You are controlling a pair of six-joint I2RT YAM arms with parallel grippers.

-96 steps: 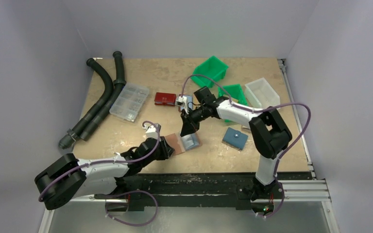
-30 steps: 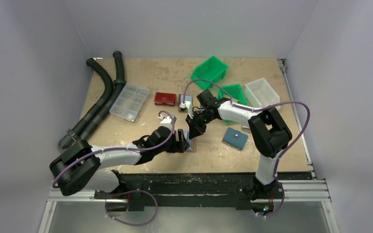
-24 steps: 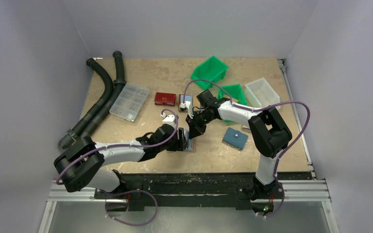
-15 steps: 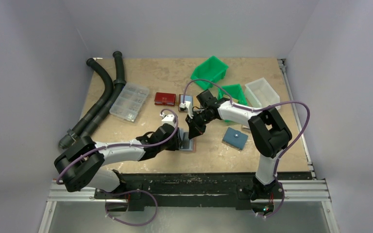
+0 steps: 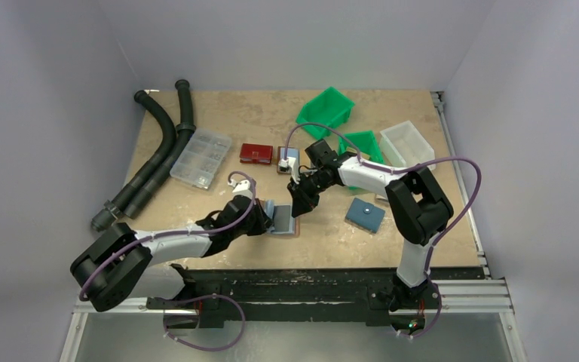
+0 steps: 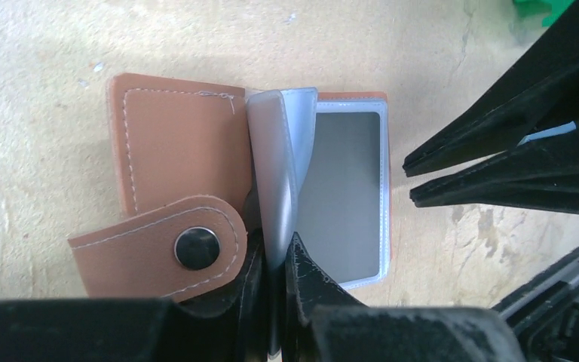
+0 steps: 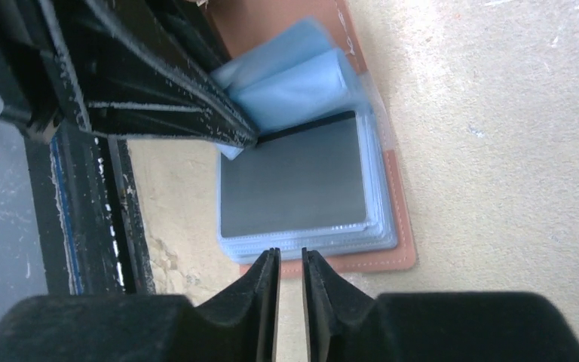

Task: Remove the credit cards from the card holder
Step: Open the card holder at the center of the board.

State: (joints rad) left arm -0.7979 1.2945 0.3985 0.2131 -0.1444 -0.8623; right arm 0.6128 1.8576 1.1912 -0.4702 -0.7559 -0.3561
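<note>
Cards [image 7: 294,177] are not out yet: the dark one I can see lies flat inside a clear pocket of the open holder [image 6: 173,166], which rests on the tabletop [image 6: 45,60] between my two arms. My left tool [image 6: 275,249] is clamped on a sleeve [image 6: 275,166] that it holds up on edge like a turned page. My right tool [image 7: 288,260] hovers just beside the pockets' outer edge, its tips barely parted and holding nothing. The trouble I expect comes from the plastic. The sleeve is thin, glossy and floppy, so it could slide out of my left grip and fall over the card. If I pull harder, the whole light holder may lift or skate across the smooth tabletop. The card sits almost flush in its pocket, so my narrow black tips could pinch pocket and card together, or slip off the slick rim. The holder itself is tan stitched leather, soft-cornered, with a rounded strap [image 6: 158,245] carrying a dark metal snap [image 6: 197,246]
</note>
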